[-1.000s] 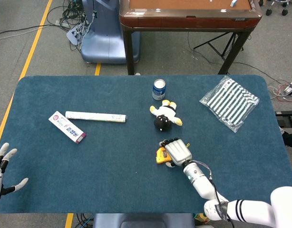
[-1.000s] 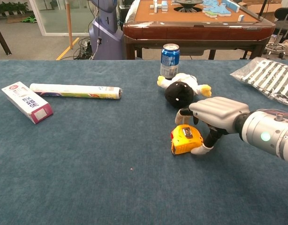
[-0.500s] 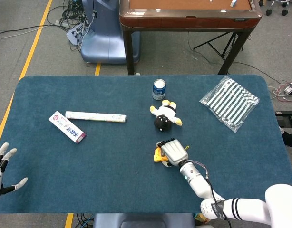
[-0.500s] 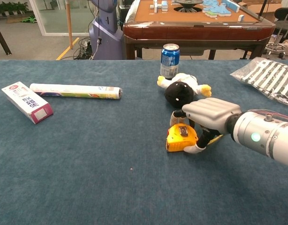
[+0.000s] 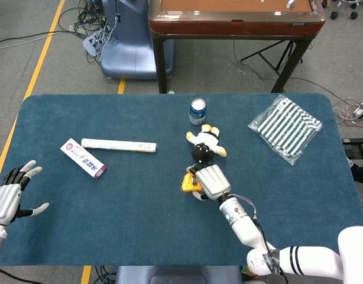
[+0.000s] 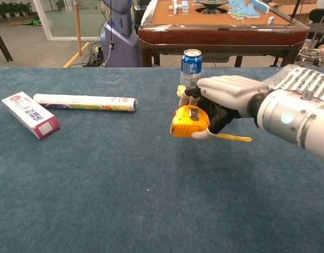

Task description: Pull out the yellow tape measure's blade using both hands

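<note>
Your right hand point(image 6: 225, 100) grips the yellow tape measure point(image 6: 190, 122) clear of the table point(image 5: 140, 213), near centre, blade tip point(image 6: 241, 138) trailing toward your right. Left hand point(image 5: 10, 198), fingers spread and empty, sits well apart at the table's left edge; it must cross to reach the blade.

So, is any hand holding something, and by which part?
The right hand holds the yellow tape measure by its case, lifted off the table. The left hand holds nothing.
</note>
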